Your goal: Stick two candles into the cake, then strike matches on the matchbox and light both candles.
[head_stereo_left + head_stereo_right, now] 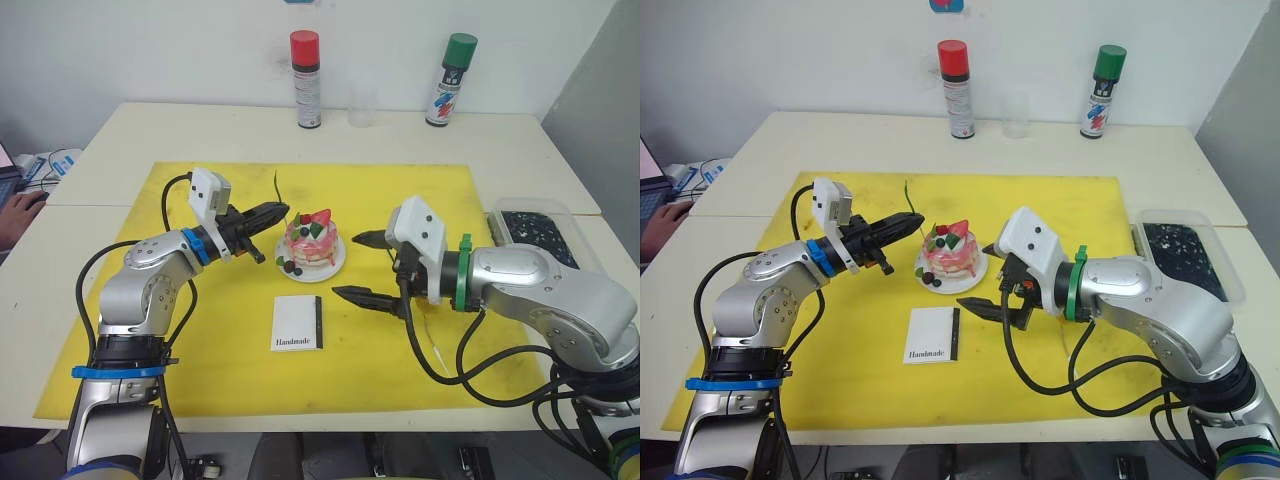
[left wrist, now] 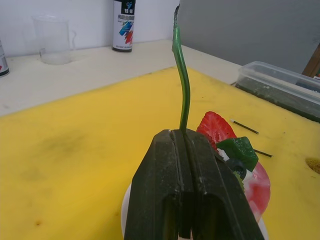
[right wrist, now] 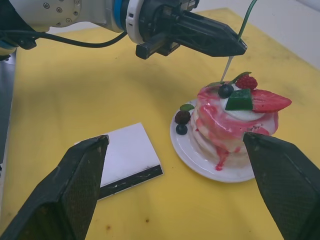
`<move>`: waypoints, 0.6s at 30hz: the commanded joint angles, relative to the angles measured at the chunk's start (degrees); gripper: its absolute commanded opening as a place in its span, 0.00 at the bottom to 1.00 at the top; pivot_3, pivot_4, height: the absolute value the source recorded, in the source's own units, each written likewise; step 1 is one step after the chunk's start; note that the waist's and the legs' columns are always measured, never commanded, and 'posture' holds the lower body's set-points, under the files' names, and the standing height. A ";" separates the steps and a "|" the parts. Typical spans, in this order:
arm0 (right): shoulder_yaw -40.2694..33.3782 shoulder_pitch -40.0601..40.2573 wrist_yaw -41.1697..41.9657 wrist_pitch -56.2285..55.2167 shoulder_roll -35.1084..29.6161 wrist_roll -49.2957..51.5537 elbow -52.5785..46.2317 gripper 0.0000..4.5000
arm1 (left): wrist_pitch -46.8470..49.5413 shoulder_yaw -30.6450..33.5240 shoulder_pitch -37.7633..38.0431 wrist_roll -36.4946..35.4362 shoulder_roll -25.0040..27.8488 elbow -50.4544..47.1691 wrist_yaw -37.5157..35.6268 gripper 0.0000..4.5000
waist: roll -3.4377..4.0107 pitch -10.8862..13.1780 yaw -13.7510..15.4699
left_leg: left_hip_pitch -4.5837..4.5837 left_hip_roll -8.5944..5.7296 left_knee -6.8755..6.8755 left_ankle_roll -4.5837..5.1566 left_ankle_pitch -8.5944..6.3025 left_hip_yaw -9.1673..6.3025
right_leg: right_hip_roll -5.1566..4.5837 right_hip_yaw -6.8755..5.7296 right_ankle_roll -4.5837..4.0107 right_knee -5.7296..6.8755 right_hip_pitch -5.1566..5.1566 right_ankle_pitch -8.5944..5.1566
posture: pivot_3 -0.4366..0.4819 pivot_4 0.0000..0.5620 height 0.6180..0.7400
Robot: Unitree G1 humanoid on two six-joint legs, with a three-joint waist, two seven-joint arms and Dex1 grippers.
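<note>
Here the left gripper (image 3: 235,47) is seen with its two black fingers pressed together on a candle (image 2: 180,75), pinched low on its length, so that most of the thin, glossy, slightly wavy green stick rises above the fingertips and only a short pale pointed end hangs below them. In the right wrist view that pale tip is held almost upright just above the top of the cake (image 3: 235,122), over its left-hand edge beside a dark berry; whether it already touches the icing cannot be told. The candle's long axis is close to vertical, the cake lies directly beneath the fingers, and a short straight push downward is judged to be what the coming move needs.

The right gripper (image 1: 368,268) is held with its fingers spread wide and empty, on the far side of the cake from the left one, so the left arm is plainly the nearer to the work. The cake is small, round and soft-looking, in pink and white layers with red drips, topped with a strawberry slice and dark berries, and it sits on a small white plate (image 3: 187,150) at the middle of the yellow mat (image 1: 400,195).

The matchbox (image 1: 298,323), flat, white and lettered, with a dark strip along one edge, lies on the mat just in front of the plate. Two short dark matches (image 2: 245,127) lie on the mat beyond the cake. A second candle is not made out.
</note>
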 commanded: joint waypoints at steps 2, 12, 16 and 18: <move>-1.50 -0.53 0.39 -0.08 0.04 -0.52 -2.13 0.99 | -0.85 -0.14 -1.49 0.36 -0.07 -0.61 -0.80 0.00 | 0.00 0.00 0.00 | 0.00 0.00 0.01 0.00 0.00 0.00 | 0.00 0.00 0.00 0.00 0.01 0.00 | 0.48 0.27 1.00; -1.40 0.23 0.74 0.11 -0.15 -0.90 -2.53 0.99 | 3.00 0.35 -1.67 -1.77 0.79 -3.06 -2.38 0.00 | 0.00 0.00 -0.01 | 0.02 0.00 0.02 0.00 0.00 -0.02 | 0.00 -0.03 0.00 0.00 0.05 0.00 | 0.48 0.27 1.00; -1.31 0.39 1.02 0.02 -0.07 -1.17 -2.50 0.99 | 2.74 0.49 -1.89 -1.26 1.09 -3.02 -2.56 0.00 | 0.00 0.00 -0.01 | 0.05 0.00 0.02 0.00 0.00 -0.03 | 0.00 -0.04 0.00 0.00 0.08 0.00 | 0.48 0.27 1.00; -1.21 0.46 1.22 -0.08 -0.01 -1.37 -2.44 0.99 | 2.29 0.48 -1.77 -0.91 0.84 -2.75 -2.32 0.00 | 0.00 0.00 -0.01 | 0.06 -0.01 0.03 0.00 0.00 -0.03 | 0.00 -0.03 0.00 0.00 0.10 0.00 | 0.48 0.27 1.00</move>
